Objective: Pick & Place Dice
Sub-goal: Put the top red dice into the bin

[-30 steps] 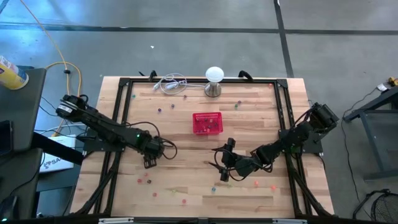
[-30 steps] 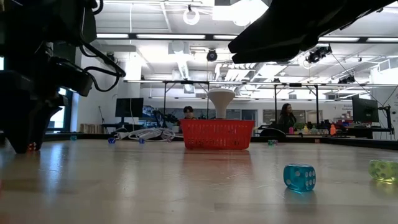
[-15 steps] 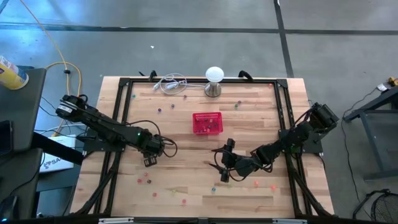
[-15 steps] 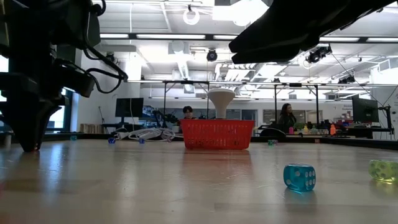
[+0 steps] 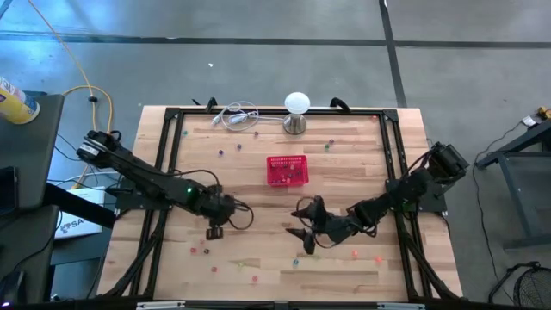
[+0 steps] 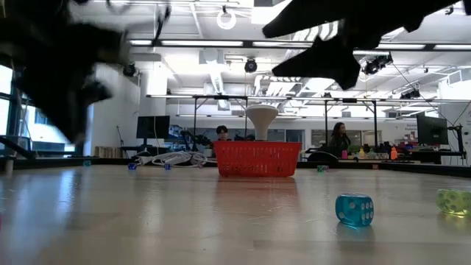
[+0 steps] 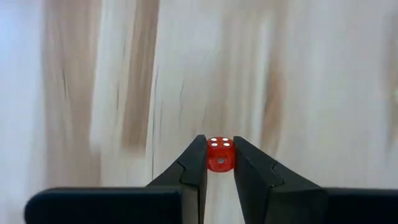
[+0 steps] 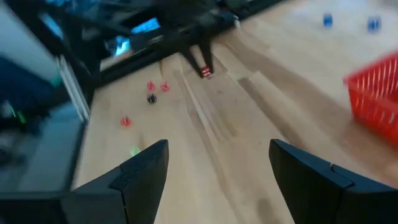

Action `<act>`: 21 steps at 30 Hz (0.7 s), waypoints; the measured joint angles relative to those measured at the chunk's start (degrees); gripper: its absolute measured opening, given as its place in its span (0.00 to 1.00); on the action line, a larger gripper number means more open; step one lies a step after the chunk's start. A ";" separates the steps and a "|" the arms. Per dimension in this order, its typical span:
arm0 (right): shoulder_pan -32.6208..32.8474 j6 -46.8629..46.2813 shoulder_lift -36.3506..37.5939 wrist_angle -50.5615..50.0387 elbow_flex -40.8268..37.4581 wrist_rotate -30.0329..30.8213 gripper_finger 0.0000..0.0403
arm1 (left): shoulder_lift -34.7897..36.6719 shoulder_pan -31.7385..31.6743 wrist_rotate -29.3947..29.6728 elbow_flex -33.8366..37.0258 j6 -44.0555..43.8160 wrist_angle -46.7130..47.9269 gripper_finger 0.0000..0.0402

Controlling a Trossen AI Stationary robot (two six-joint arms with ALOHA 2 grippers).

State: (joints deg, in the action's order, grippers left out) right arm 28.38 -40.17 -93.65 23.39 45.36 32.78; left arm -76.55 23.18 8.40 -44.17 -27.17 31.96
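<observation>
My left gripper (image 5: 215,231) hangs over the table's left middle, shut on a small red die (image 7: 220,154); the right wrist view also shows this gripper (image 8: 204,64) and the die (image 8: 205,73) clear of the wood. The red mesh basket (image 5: 287,170) stands on the table at mid-centre. My right gripper (image 5: 301,226) hovers open right of centre, with nothing between its fingers (image 8: 146,171). Loose dice lie on the boards: several near the front edge (image 5: 204,251), and a blue one (image 6: 354,209) and a pale green one (image 6: 452,202) in the low view. My left gripper pinches the red die by two opposite faces (image 7: 209,155) between its fingertips, at their free ends. The fingers slant steeply down from above. The die is lifted clear of the table, a face of several white pips showing on top.
A white ball lamp on a metal base (image 5: 296,108) and a coiled white cable (image 5: 237,114) sit at the far edge. A black frame (image 5: 172,138) runs round the tabletop. Bare boards lie between the basket and both grippers.
My left gripper has shut on the red die on the table, then risen with it and drifted a little toward the table's near-right, lifting the die clear. My right gripper has rolled about its own axis while staying in place, still open.
</observation>
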 joint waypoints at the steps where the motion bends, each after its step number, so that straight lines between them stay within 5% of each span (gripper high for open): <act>1: -0.56 -2.78 -0.02 -0.02 0.00 -0.98 0.67 | -0.05 0.85 2.01 -0.51 2.59 -2.21 0.13; 7: -3.07 -7.23 -3.44 8.14 0.00 -6.18 0.67 | -0.41 7.19 14.08 -0.73 27.36 -22.44 0.13; 12: -4.87 -0.15 -7.23 21.56 0.00 -12.86 0.67 | -2.79 11.26 27.70 -0.79 45.64 -43.26 0.13; 21: -4.74 6.22 -8.06 32.45 -0.02 -16.14 0.67 | -10.93 12.34 29.07 -0.78 66.24 -64.39 0.13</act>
State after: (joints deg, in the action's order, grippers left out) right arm 23.65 -33.95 -101.71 55.85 45.34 16.64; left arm -87.49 35.52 37.48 -44.96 39.07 -32.43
